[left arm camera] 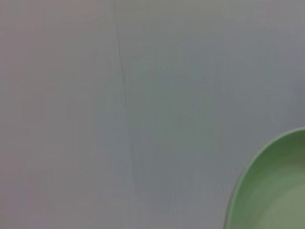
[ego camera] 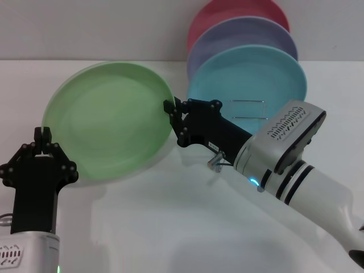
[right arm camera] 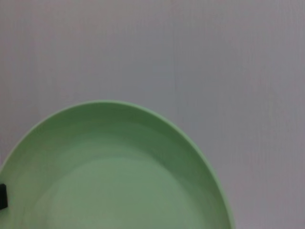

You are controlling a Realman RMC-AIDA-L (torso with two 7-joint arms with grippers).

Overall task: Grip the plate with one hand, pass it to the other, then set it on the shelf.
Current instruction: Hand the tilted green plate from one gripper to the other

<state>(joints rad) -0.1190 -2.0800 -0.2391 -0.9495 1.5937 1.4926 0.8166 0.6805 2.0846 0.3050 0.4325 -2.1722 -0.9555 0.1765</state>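
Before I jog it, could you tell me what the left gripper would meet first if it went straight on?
Probably the round light green plastic plate, whose left rim lies between the left gripper's fingers; depth is unclear.

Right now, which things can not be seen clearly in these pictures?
- Head view: most of the shelf is hidden behind the right gripper and the turquoise plate.
- Head view: the left gripper covers the green plate edge; whether it grips cannot be told.
- Left wrist view: the plate is cut off by the frame edge.
- Head view: the pink plate is mostly hidden by the lavender plate.
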